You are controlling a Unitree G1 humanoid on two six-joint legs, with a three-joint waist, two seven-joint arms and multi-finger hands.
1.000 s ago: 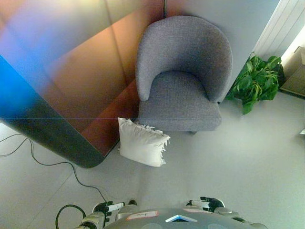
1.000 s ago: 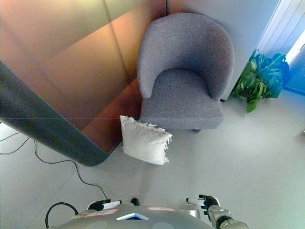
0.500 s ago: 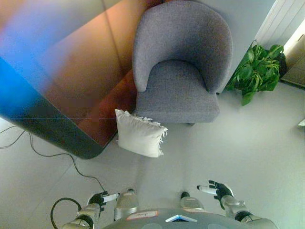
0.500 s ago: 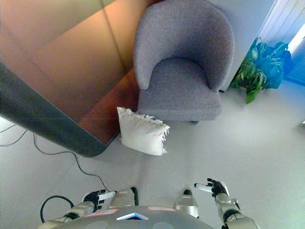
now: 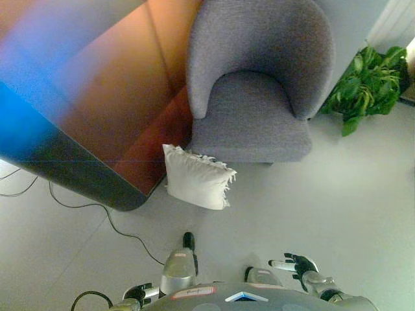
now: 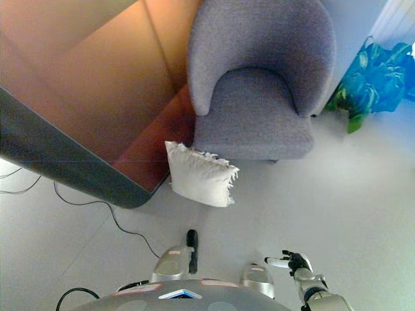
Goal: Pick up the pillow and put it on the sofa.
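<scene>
The pillow lies on the floor at the centre of the frame, leaning against the lower left front corner of the sofa, a grey tub chair that fills the upper centre. Its fringed edge points to the right. No robot hand touches it.

Compared with half a second ago, the whole scene has shifted in the frame; this is camera motion as the robot steps, not movement of the pillow or the sofa. The approach is under way and the pick-up is not yet begun.

The right robot hand shows at the lower right, released, fingers extended, carrying nothing. The left robot hand is only partly visible at the bottom edge, lower left; it is open and carries nothing.

No container is present. The sofa seat, the receiving surface, carries nothing. A potted plant stands at the upper right, beside the sofa.
</scene>
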